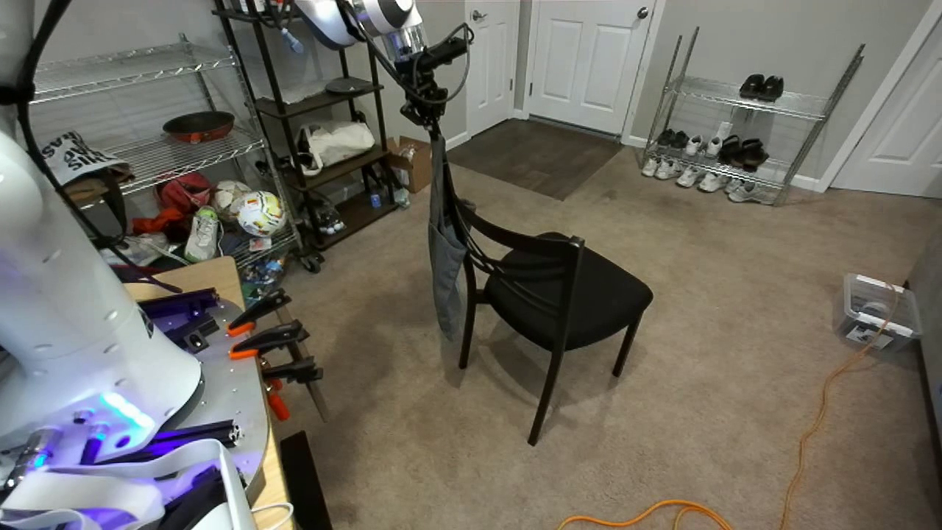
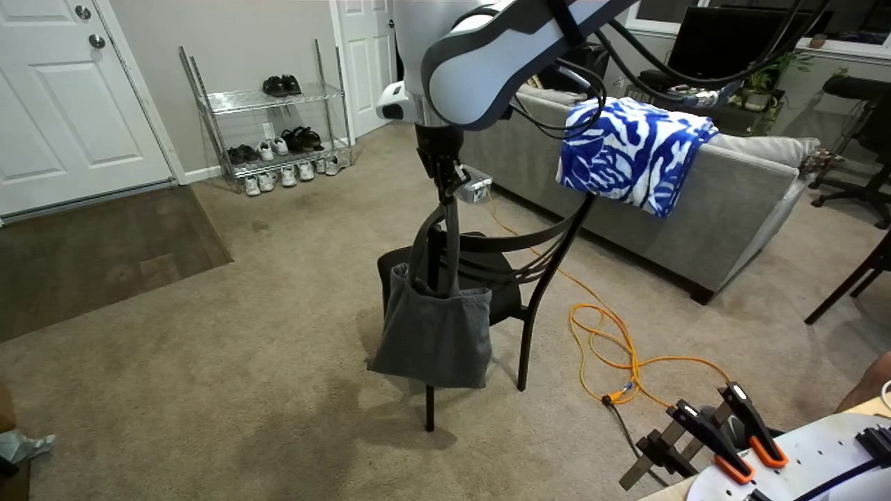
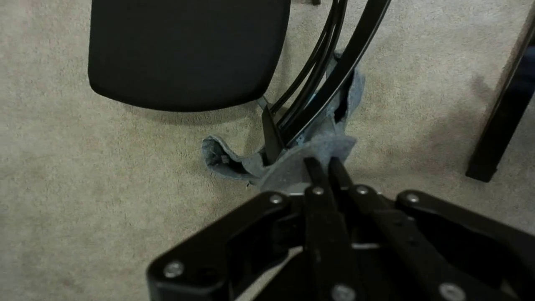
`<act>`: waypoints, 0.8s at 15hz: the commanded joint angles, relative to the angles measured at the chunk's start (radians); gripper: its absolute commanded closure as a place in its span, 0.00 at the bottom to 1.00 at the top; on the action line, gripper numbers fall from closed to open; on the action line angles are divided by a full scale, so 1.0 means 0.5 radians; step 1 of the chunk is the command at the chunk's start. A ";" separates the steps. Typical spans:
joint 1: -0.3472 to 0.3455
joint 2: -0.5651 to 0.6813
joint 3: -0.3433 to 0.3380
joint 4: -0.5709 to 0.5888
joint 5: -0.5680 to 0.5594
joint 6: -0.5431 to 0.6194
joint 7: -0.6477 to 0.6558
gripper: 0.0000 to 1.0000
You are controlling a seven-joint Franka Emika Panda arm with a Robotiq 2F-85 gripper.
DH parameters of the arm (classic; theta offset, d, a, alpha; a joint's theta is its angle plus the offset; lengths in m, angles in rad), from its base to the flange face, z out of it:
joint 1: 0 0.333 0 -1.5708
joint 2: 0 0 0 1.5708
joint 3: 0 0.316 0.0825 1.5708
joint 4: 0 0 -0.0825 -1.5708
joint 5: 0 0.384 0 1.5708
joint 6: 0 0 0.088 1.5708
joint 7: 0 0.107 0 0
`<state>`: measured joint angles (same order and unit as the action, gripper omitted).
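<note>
My gripper point(image 2: 447, 197) is shut on the strap point(image 2: 452, 243) of a grey cloth bag point(image 2: 437, 341), above a corner of a black chair's back. In both exterior views the bag hangs upright below the fingers, against the outer side of the chair point(image 1: 563, 294). A chair post shows between the bag's straps; whether a strap rests on it, I cannot tell. In the wrist view the fingertips of my gripper point(image 3: 322, 163) pinch the grey strap point(image 3: 284, 171). The chair seat point(image 3: 188, 54) and curved back rail point(image 3: 340, 73) lie ahead of them, with the bag's opening point(image 3: 223, 163) below.
Wire shelves point(image 1: 147, 147) and a dark rack point(image 1: 331, 169) line the wall. A shoe rack point(image 1: 743, 110) stands far back. A grey sofa point(image 2: 668, 243) with a blue-white blanket point(image 2: 626, 149) is beyond the chair. An orange cord point(image 2: 626, 348) lies on the carpet. Clamps point(image 1: 272, 338) jut from the robot's table.
</note>
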<state>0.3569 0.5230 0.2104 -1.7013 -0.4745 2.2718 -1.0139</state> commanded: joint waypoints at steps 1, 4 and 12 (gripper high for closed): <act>-0.004 -0.095 -0.011 -0.123 -0.032 0.038 0.169 0.98; -0.007 -0.054 0.003 -0.061 -0.025 -0.012 0.162 0.98; -0.147 0.020 0.061 0.134 0.206 -0.021 -0.040 0.98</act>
<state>0.3149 0.5298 0.2214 -1.6559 -0.4126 2.2701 -0.9931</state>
